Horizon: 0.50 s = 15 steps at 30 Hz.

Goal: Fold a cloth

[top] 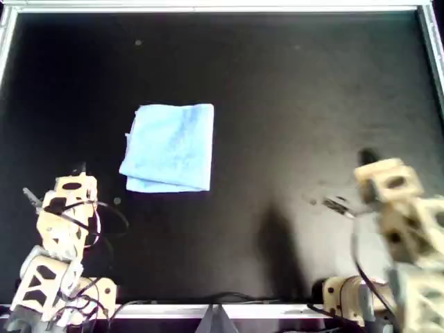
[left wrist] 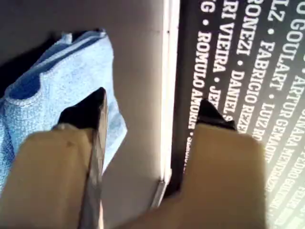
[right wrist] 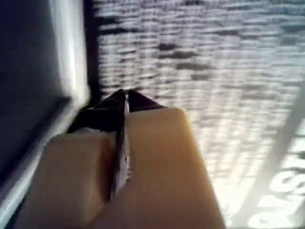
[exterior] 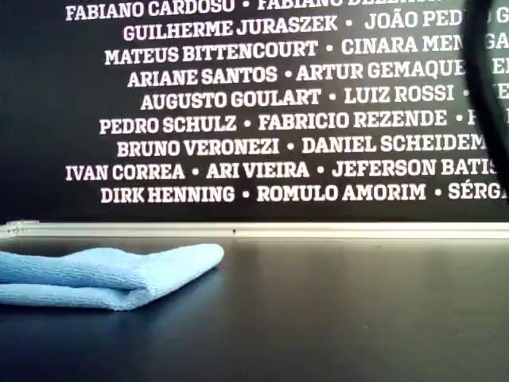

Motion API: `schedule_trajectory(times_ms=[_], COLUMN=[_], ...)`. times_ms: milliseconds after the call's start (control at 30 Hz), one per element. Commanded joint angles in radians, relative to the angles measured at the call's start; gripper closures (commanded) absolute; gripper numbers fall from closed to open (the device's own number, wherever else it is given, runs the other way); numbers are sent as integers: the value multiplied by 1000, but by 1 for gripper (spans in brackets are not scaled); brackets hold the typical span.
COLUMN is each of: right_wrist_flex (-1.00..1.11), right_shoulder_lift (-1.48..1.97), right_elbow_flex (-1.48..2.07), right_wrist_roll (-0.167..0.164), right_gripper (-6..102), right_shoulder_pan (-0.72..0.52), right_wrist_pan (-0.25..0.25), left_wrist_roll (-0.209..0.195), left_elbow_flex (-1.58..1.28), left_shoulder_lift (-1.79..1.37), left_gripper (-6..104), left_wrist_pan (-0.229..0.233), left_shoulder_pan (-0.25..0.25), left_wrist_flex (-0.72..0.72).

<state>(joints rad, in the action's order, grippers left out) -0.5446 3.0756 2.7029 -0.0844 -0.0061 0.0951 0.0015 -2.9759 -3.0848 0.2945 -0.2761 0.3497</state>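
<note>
Cloth (top: 170,147) folded on worktop (top: 291,104), left pincer (left wrist: 152,109) spread and empty, right pincer (right wrist: 126,98) seemingly pressed together

Cloth (top: 170,148) on table (top: 305,104)

Light-blue cloth (top: 170,147) (faintly ribbed)
</note>
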Motion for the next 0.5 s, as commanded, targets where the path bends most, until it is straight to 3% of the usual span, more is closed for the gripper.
schedule_trajectory(times_ms=[0,133,467], right_wrist_flex=[189,229,224], right_shoulder_lift=[43,43,-2], right_elbow_flex=[141,236,328], right_wrist_roll=[9,11,20], right_gripper=[96,96,96], right_shoulder_pan=[-146,-279,-265], right_wrist_pan=[0,17,21], left_wrist_roll=[-6,-6,-6], left_elbow_flex=[46,44,-35], left_shoulder_lift=[-20,-23,-28], left_gripper=[30,30,31], left_wrist_pan=[11,11,2], left_shoulder_pan=[12,21,26], left_wrist_flex=[-11,-11,20])
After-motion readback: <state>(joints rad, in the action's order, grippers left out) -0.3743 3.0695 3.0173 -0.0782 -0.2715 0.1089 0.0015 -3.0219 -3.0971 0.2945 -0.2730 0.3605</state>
